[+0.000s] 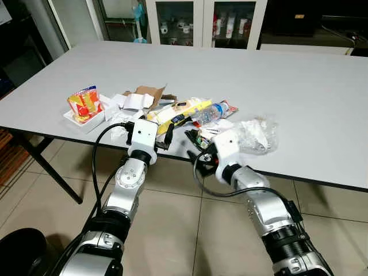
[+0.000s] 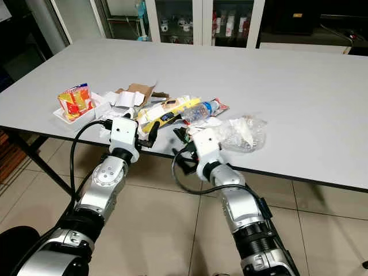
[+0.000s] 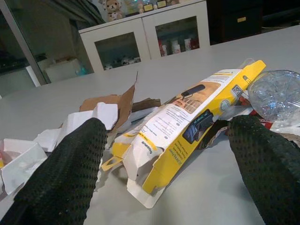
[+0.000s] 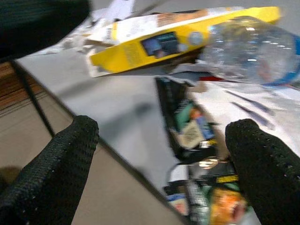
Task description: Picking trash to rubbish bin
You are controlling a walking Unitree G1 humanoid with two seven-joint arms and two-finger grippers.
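1 bottle [image 1: 211, 112], 1 yellow pkg [image 1: 175, 112], 1 bag [image 1: 257, 135]

Right wrist view blurs the dark wrapper [image 4: 187, 126] print unreadable.

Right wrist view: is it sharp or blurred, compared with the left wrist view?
Right wrist view: blurred, the yellow package and plastic bottle smeared. Left wrist view: sharper, print on the package readable as lines, though the near black fingers are soft.

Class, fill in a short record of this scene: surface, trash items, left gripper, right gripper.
surface: grey table
trash items: yellow package, clear plastic bottle, crumpled clear bag, torn cardboard, red snack packet in a white tray
left gripper: jaws open, facing the yellow package
right gripper: jaws open, at the table edge by dark wrappers
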